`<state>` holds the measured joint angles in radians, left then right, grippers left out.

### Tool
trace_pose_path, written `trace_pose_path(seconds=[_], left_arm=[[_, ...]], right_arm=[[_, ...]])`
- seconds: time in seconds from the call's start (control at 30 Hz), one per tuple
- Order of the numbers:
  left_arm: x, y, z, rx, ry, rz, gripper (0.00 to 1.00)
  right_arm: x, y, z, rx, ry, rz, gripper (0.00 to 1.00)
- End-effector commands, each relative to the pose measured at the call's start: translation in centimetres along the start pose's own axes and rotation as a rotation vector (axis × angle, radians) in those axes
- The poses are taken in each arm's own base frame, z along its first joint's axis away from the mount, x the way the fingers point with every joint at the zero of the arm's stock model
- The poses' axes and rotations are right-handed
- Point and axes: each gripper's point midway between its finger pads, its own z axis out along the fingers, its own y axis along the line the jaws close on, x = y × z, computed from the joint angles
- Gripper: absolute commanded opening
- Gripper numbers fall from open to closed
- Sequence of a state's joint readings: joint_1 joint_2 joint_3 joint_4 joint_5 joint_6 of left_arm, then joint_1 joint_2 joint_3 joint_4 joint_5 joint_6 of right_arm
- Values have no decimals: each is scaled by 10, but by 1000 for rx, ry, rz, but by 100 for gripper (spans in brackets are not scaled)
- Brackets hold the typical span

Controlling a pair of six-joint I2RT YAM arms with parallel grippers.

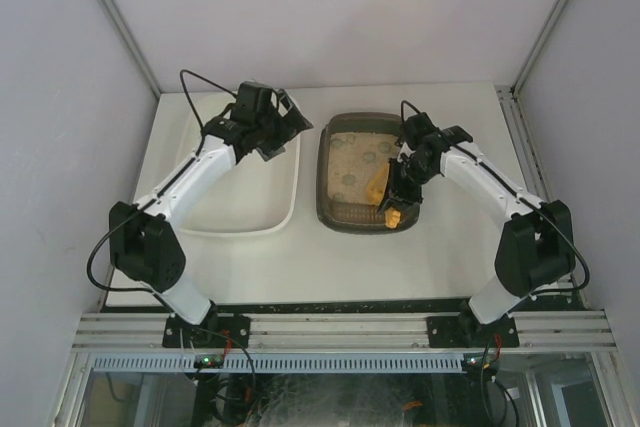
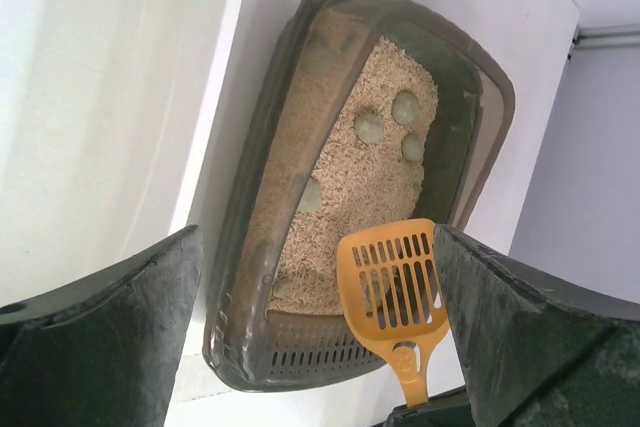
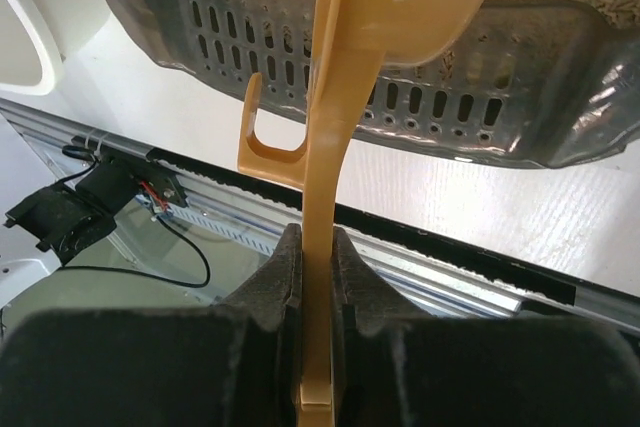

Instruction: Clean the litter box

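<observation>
The dark grey-brown litter box (image 1: 324,182) sits mid-table, holding beige litter. Several grey-green clumps (image 2: 405,107) lie on the litter toward its far end. My right gripper (image 1: 405,185) is shut on the handle of an orange slotted scoop (image 1: 378,185), whose head hangs over the box's near right part. In the right wrist view the pads (image 3: 285,267) clamp the scoop handle (image 3: 325,167) from both sides, in front of the box's perforated wall (image 3: 430,102). My left gripper (image 1: 288,117) hovers open and empty over the white tub's far right corner. Its view shows the box (image 2: 250,247) and scoop (image 2: 395,282).
A larger cream-white tub (image 1: 245,225) stands left of the litter box, almost touching it. The tub's wall (image 2: 100,97) fills the left of the left wrist view. White enclosure walls ring the table, and the aluminium rail (image 1: 340,332) runs along the near edge.
</observation>
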<state>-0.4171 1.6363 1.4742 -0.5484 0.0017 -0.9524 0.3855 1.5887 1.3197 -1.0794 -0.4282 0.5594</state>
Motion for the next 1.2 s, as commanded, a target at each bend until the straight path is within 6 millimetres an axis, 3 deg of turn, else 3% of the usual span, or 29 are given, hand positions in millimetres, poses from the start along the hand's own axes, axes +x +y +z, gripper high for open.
trace_pose_path(seconds=[0.0, 0.33, 0.8, 0.93, 1.03, 1.17], left_arm=[[-16, -6, -16, -4, -103, -21, 100], [-32, -4, -33, 7, -186, 8, 99], [-36, -1, -41, 59, -250, 74, 99], [-43, -4, -50, 92, -298, 87, 99], [-45, -4, -56, 92, -316, 104, 99], [-48, -4, -62, 111, -338, 126, 99]], right_arm=[[-7, 15, 4, -35, -14, -61, 0], [-22, 37, 38, -93, 31, -83, 0], [-78, 56, 71, -210, -150, -151, 0], [-86, 74, 69, -348, -214, -161, 0], [-83, 77, 66, -420, -247, -162, 0], [-77, 74, 47, -482, -295, -144, 0]])
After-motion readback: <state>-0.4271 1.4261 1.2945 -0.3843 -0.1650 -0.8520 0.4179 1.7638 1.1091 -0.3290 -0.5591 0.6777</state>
